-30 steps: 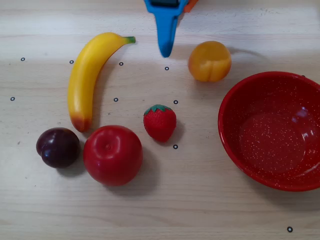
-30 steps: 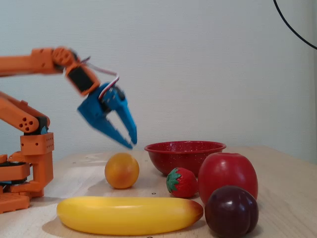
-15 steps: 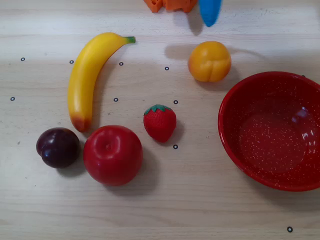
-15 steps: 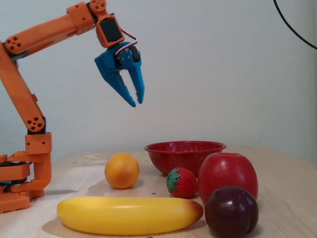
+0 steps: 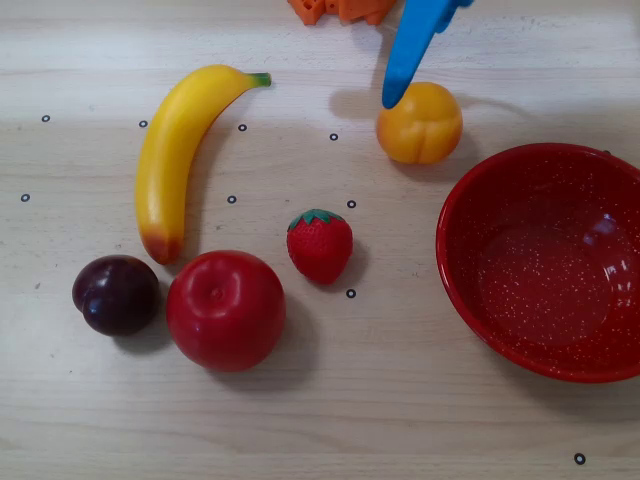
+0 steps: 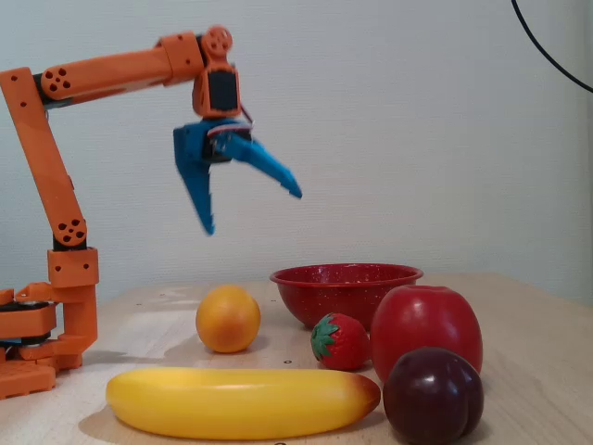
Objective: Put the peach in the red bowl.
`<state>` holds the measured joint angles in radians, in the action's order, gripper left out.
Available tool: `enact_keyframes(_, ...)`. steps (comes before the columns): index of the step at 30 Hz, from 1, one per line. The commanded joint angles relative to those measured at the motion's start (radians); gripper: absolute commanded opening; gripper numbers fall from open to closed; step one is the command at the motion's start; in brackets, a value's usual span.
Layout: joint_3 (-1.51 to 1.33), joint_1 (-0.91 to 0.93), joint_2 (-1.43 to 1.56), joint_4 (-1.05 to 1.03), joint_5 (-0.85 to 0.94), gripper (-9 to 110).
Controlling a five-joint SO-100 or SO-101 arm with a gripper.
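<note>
Though no readable writing anywhere, blue end effector [image 6: 252,211] spread apart, empty, above peach [image 6: 228,318] beside red bowl [image 6: 345,292].

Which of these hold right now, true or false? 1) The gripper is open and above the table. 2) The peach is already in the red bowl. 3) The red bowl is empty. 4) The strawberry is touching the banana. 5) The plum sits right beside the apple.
1) True: the gripper hangs open, well above the table, holding nothing.
2) False: the peach sits on the table outside the red bowl.
3) True: nothing lies inside the bowl.
4) False: the strawberry stands apart from the banana.
5) True: the plum sits right next to the apple.
</note>
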<state>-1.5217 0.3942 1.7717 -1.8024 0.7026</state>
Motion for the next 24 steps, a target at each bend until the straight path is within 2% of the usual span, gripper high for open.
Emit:
enact_keyframes(1,-0.005,0.04,0.02,-0.035,0.023,58)
enact_keyframes(13,-0.195,0.124,-0.037,0.021,-0.008,60)
enact_keyframes(24,-0.192,0.198,-0.163,0.063,-0.028,66)
